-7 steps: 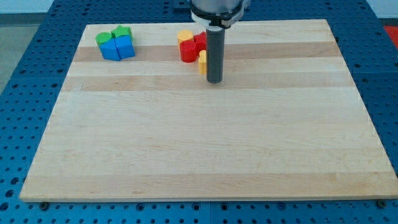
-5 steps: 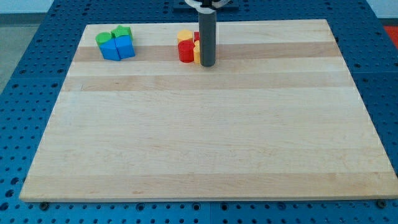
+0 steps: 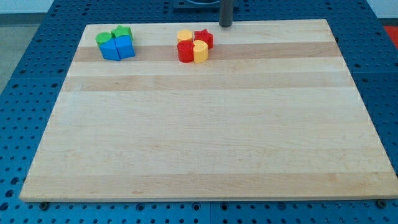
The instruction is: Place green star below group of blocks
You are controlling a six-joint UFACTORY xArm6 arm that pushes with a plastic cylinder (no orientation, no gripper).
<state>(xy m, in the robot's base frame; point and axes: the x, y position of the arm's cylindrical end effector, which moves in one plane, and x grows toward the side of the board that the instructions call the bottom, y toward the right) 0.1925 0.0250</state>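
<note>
On the view's left, at the top corner of the wooden board, the green star sits packed into a cluster, touching a green block and two blue blocks. My worry is that any push there drags its neighbours along, since nothing separates them. Further right, a yellow block, red star, red block and second yellow block huddle together; sweeping the star too close could scatter that group. My tip stands at the board's top edge, just right of the red star, touching no block. It is a bare rod, holding nothing, so the star may spin off it
</note>
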